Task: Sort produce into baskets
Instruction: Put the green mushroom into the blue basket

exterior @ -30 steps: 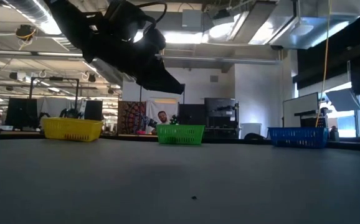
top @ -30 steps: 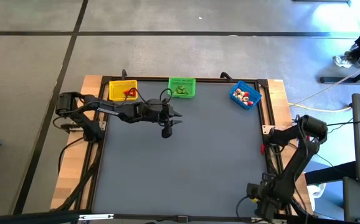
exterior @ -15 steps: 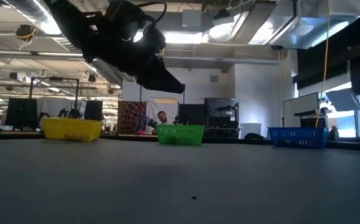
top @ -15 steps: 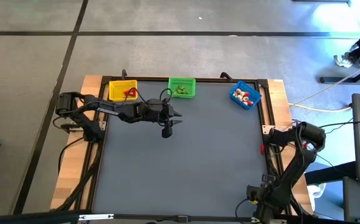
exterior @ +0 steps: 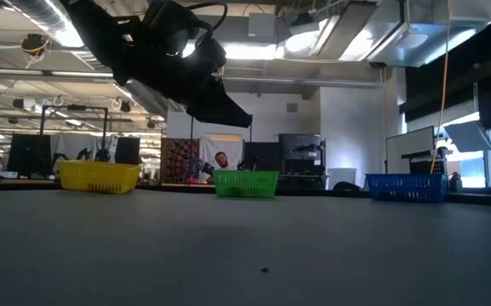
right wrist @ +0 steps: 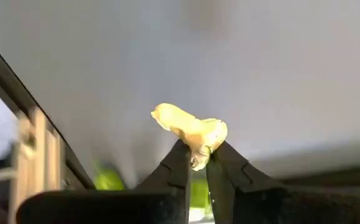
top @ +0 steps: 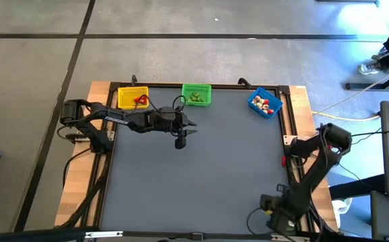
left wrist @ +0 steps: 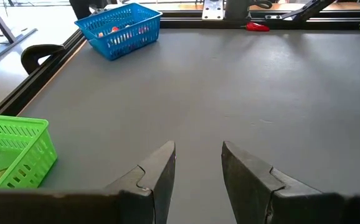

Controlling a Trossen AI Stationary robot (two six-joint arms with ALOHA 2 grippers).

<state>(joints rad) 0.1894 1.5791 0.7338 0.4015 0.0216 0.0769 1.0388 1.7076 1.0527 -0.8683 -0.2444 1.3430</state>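
Right gripper (right wrist: pixel 197 163), at table's 4 o'clock corner, has just clenched on a pale cream piece (right wrist: pixel 189 127); next, the blue basket (top: pixel 264 102). Left gripper (left wrist: pixel 195 165) hangs released at 11 o'clock.

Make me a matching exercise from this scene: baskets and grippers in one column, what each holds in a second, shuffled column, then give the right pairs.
Column one:
1. yellow basket
2. blue basket
3. left gripper
4. right gripper

Column two:
A. a pale cream piece pinched between the fingers
B. a red piece
C. nothing, jaws apart over the bare table
D. red and pale pieces

Pairs: 1-B, 2-D, 3-C, 4-A
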